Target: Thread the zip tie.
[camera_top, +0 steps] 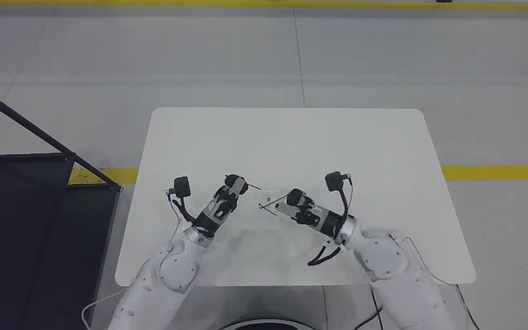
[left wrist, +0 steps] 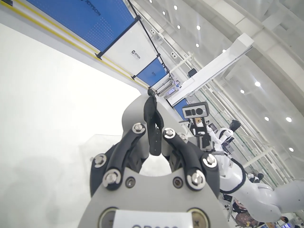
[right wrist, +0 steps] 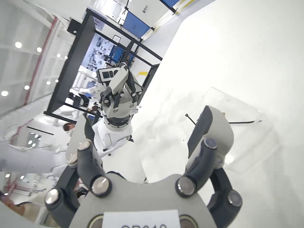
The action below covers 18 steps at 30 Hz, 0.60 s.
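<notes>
The right gripper (right wrist: 144,116) hangs low over the near part of the counter (right wrist: 237,48), its fingers spread wide with nothing between them. Just past one finger, a thin black zip tie (right wrist: 239,122) lies on a clear sheet (right wrist: 237,100). Farther across, the left gripper (left wrist: 151,105) has its fingers pressed together, pinching another zip tie.

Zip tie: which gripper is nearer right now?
Left. The right gripper, open, sits right at a loose zip tie, which passes behind one of its fingers in the right wrist view. The left gripper, shut, pinches another, which sticks out from its fingers.
</notes>
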Each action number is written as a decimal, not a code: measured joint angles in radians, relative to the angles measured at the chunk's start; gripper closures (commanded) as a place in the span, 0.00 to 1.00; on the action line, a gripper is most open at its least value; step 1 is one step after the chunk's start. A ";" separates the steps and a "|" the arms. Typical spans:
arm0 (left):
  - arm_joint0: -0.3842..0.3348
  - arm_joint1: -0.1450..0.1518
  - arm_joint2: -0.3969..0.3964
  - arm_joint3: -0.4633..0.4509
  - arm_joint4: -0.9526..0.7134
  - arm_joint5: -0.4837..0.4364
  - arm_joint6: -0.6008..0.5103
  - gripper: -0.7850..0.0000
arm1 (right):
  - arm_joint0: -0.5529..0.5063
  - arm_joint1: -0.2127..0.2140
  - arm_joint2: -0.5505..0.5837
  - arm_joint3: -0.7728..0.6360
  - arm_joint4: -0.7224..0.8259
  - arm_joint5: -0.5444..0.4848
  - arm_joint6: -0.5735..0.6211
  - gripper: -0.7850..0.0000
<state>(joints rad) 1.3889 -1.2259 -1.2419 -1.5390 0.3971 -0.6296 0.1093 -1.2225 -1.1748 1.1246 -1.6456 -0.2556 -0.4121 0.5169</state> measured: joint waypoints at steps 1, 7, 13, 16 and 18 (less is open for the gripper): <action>0.015 0.005 -0.027 -0.010 -0.007 0.000 -0.013 1.00 | -0.011 0.001 -0.002 -0.040 -0.052 0.030 -0.016 0.00; 0.072 0.025 -0.138 -0.038 -0.051 0.003 -0.097 1.00 | -0.037 0.003 -0.006 -0.129 -0.187 0.131 -0.046 0.00; 0.077 0.026 -0.144 -0.039 -0.055 0.006 -0.105 1.00 | -0.036 0.002 -0.006 -0.127 -0.183 0.127 -0.045 0.00; 0.077 0.026 -0.144 -0.039 -0.055 0.006 -0.105 1.00 | -0.036 0.002 -0.006 -0.127 -0.183 0.127 -0.045 0.00; 0.077 0.026 -0.143 -0.040 -0.056 0.007 -0.107 1.00 | -0.037 0.002 -0.006 -0.128 -0.191 0.135 -0.050 0.00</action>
<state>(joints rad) 1.4657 -1.1996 -1.3853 -1.5789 0.3413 -0.6224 0.0023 -1.2600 -1.1725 1.1183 -1.7740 -0.4469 -0.2771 0.4670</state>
